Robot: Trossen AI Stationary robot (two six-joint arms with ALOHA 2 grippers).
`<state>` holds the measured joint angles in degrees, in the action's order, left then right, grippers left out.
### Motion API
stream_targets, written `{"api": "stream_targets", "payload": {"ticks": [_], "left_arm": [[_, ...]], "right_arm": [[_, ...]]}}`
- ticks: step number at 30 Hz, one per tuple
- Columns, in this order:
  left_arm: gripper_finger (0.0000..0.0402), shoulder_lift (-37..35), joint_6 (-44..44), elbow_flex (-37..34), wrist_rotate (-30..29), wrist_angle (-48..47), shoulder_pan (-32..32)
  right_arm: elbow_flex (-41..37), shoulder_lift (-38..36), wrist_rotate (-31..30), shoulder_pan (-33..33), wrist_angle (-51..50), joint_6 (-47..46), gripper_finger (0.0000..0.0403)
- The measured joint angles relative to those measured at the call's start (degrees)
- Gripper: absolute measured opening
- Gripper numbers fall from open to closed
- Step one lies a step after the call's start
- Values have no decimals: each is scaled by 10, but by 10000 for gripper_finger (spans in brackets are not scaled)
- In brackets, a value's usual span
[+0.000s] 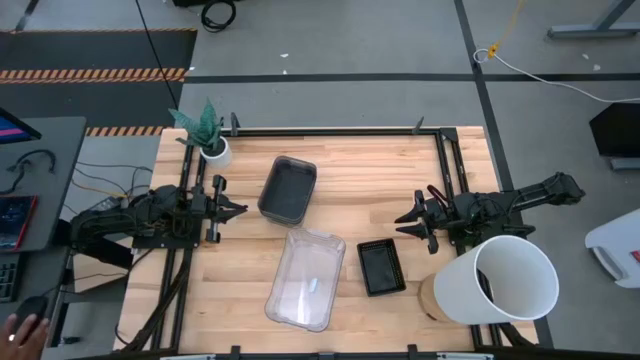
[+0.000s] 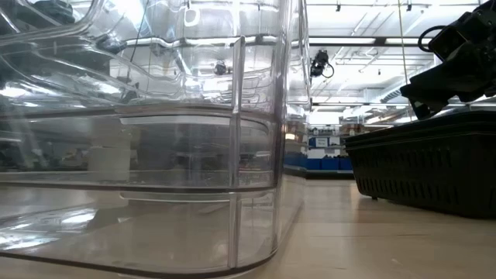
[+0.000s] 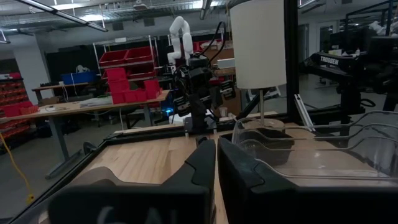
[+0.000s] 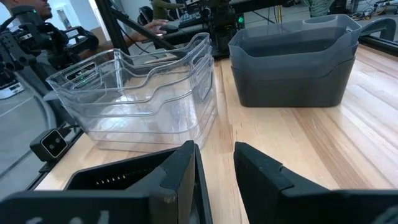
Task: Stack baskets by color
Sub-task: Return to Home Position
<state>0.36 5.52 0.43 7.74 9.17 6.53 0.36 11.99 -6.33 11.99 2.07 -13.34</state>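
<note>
Baskets stand in three stacks on your bench. The grey stack is mid-bench, towards the edge with the plant pot. The clear stack is at the edge by the low camera, and the black stack sits just beside it on the right. Your left gripper hangs by the left edge, fingers all but together. Your right gripper hangs by the right edge near the white lamp, fingers slightly apart and empty.
</note>
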Motion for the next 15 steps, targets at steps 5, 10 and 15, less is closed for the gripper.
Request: {"api": "stream_targets", "payload": {"ticks": [5,10,15], "left_arm": [[30,0,0,0,0,0,0],[34,0,0,0,0,0,0],[27,0,0,0,0,0,0]], "right_arm": [[0,0,0,0,0,0,118],[0,0,0,0,0,0,118],[0,0,0,0,0,0,118]]}}
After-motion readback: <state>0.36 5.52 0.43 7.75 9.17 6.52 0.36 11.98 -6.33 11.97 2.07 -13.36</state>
